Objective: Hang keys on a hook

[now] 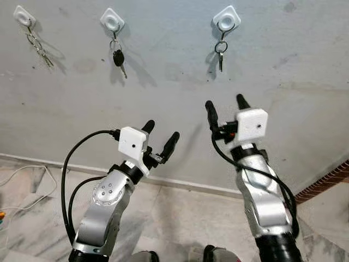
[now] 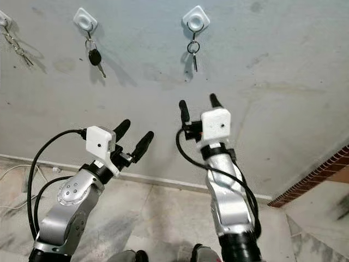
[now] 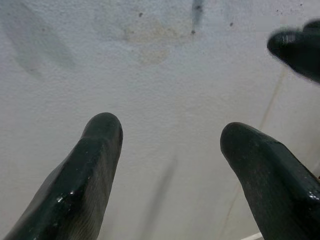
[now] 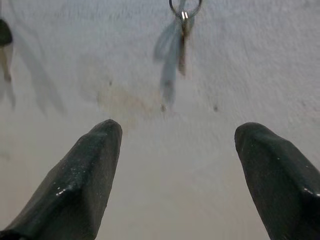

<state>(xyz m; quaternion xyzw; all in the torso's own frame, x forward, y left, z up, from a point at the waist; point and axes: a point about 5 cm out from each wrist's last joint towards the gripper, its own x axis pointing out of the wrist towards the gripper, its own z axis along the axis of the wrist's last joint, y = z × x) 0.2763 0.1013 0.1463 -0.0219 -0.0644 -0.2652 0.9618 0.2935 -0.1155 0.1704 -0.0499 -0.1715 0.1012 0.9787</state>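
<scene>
We hold our right gripper raised toward the wall, its fingers spread wide and empty, just below the small key that hangs by its ring from the right hook. Our left gripper sits lower and to the left, fingers also apart with nothing between them, pointed at bare wall. Farther out, a black-headed key hangs from the middle hook, a key bunch hangs from the left hook, and white cables lie on the floor.
</scene>
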